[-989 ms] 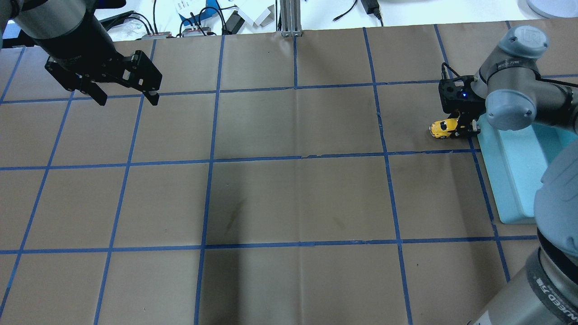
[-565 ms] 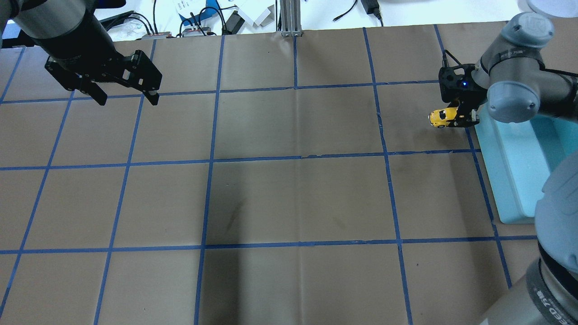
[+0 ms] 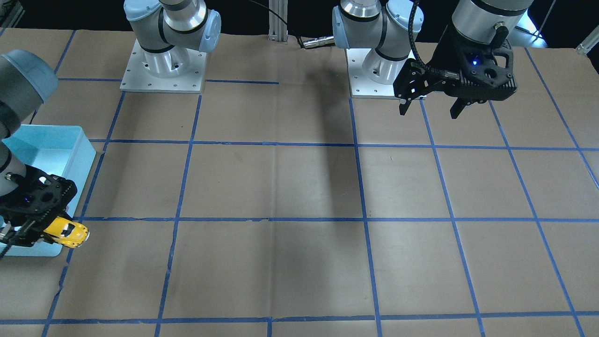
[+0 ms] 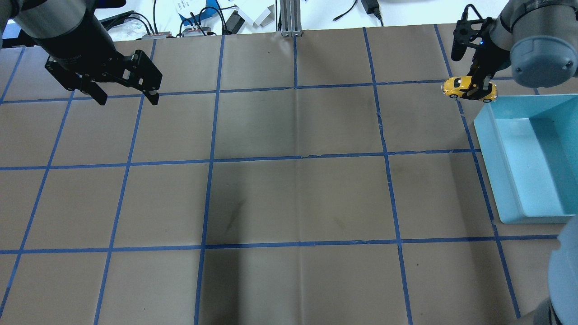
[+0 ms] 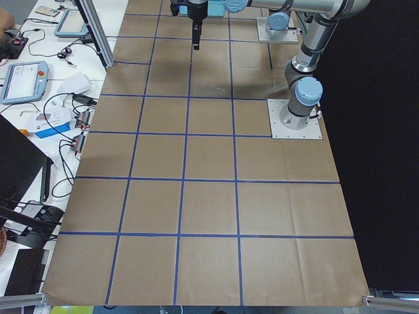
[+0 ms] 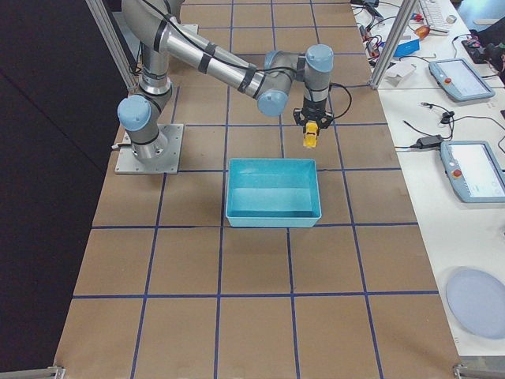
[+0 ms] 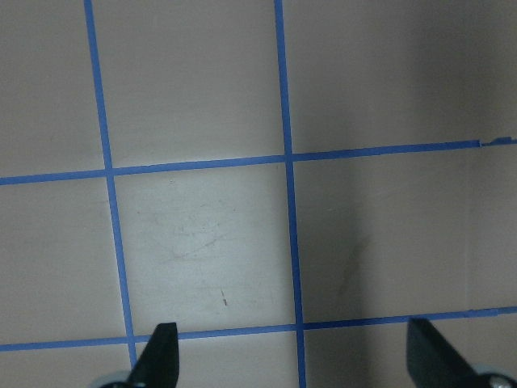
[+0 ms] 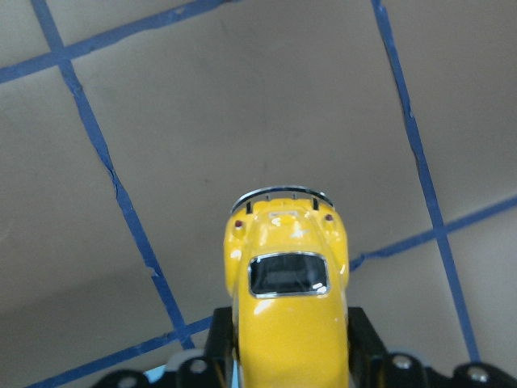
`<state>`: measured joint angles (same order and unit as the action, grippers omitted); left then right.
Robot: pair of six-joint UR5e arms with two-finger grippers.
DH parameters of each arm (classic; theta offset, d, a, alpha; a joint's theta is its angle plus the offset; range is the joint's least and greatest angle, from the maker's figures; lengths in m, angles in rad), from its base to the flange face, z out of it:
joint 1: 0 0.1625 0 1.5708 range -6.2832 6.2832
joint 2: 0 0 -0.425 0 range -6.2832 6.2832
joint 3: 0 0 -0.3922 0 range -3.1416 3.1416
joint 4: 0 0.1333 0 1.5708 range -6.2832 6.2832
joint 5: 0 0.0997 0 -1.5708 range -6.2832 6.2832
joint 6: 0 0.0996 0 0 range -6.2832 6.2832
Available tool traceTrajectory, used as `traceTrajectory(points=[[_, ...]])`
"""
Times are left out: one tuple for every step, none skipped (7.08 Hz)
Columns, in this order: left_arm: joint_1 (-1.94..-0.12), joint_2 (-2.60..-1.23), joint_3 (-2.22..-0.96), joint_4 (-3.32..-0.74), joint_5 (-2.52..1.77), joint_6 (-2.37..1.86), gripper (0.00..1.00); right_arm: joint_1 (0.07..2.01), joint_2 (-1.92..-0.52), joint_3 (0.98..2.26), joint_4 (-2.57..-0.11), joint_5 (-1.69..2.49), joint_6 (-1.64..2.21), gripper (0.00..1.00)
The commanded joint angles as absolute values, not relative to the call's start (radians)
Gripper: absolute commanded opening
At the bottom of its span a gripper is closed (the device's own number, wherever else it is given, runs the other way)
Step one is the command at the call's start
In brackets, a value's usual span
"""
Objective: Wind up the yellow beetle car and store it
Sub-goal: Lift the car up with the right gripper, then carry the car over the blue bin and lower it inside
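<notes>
Your overhead and front cameras face each other over the table (image 4: 289,198), sharing the yellow beetle car (image 4: 458,85) between the fingers of the right gripper (image 4: 479,86); end cameras sit far, wrist cameras behind fingertips (image 7: 161,356).

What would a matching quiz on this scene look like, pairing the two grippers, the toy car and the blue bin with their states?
Things:
1. left gripper
2. right gripper
3. yellow beetle car
4. blue bin

States:
A. nothing inside it
B. shut on the toy
C. open, holding nothing
D. held above the table, outside the bin

Pairs: 1-C; 2-B; 3-D; 4-A
</notes>
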<state>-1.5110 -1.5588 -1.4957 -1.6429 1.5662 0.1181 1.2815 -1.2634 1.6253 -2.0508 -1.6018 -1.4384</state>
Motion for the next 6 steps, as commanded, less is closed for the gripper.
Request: traceTrajectory(points=[[-1.511,-1.56,-1.496,-1.643,1.566,0.118,1.0,1.156,-1.29,1.652,-2.019,-1.618,-1.127,0.07],[-1.511,-1.56,-1.496,-1.643,1.566,0.118,1.0,1.081,-1.29,1.678,-2.02,-1.614,-1.055,0.07],[-1.511,-1.56,-1.496,-1.643,1.566,0.118,1.0,1.034,-1.29,1.702,-2.028,-1.615,-0.902,0.07],[-1.511,-1.56,-1.496,-1.643,1.566,0.118,1.0,0.999,-1.289,1.727,-2.031,-1.617,-0.736,0.06],[-1.511,-1.56,-1.496,-1.643,1.566,0.118,1.0,0.962,-1.29,1.759,-2.031,-1.617,-0.621,0.04],[-1.511,-1.56,-1.496,-1.643,1.566,0.118,1.0,0.919,-1.29,1.797,-2.029,-1.615,-0.55,0.04]])
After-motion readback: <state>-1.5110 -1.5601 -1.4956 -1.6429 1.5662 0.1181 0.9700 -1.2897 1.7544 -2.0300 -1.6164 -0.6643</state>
